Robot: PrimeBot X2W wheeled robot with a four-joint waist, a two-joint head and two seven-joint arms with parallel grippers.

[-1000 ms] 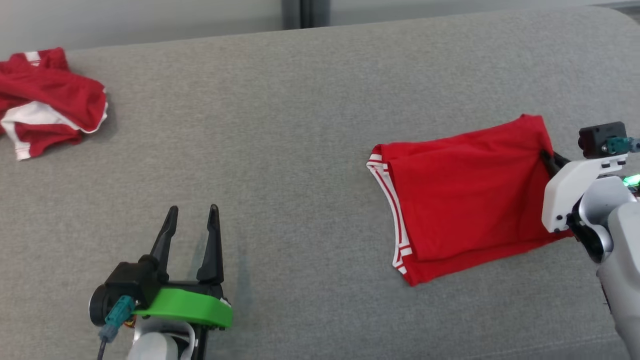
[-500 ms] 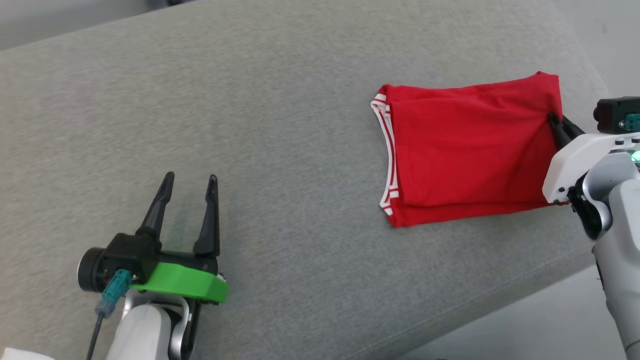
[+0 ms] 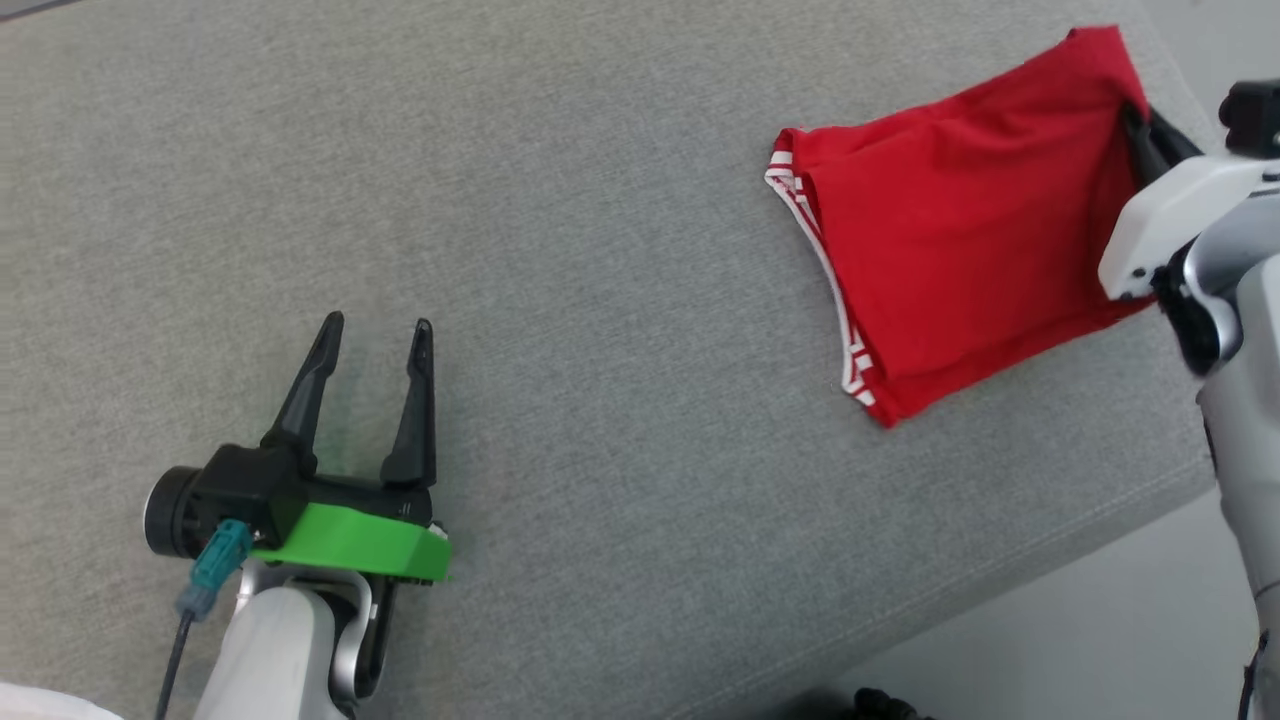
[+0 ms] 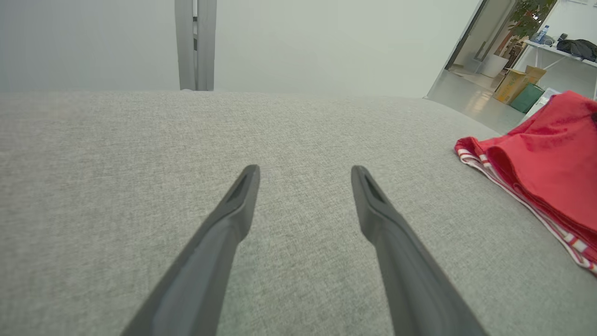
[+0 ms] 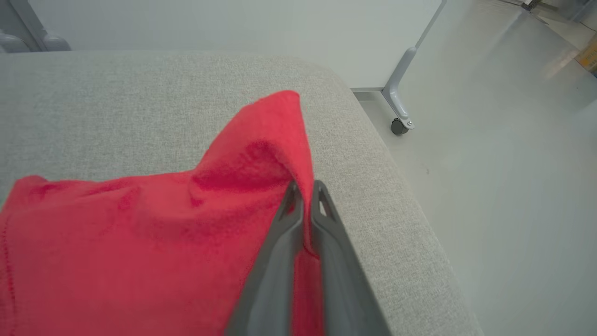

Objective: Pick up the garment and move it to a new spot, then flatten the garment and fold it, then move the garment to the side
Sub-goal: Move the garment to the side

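Note:
The garment [image 3: 950, 220] is red with white striped trim and lies folded at the right end of the grey cushion [image 3: 560, 250]. In the right wrist view my right gripper [image 5: 305, 191] is shut on the garment [image 5: 140, 233], pinching a raised fold of its right edge. The same gripper [image 3: 1140, 115] appears at the garment's upper right in the head view. My left gripper [image 3: 375, 335] stands open over bare cushion at the lower left, far from the garment. From the left wrist, the open fingers [image 4: 233, 219] frame empty fabric, and the garment [image 4: 545, 172] lies off to the right.
The cushion's right edge [image 5: 396, 186] drops to a pale floor [image 5: 503, 163] close beside the garment. A caster leg [image 5: 399, 121] stands on that floor. Its front edge [image 3: 1000, 590] runs diagonally at the lower right of the head view.
The head camera has swung, so the whole picture shifted and the red heap at the far left left the view. The garment has turned with my right gripper still pinching it. The left gripper stays open.

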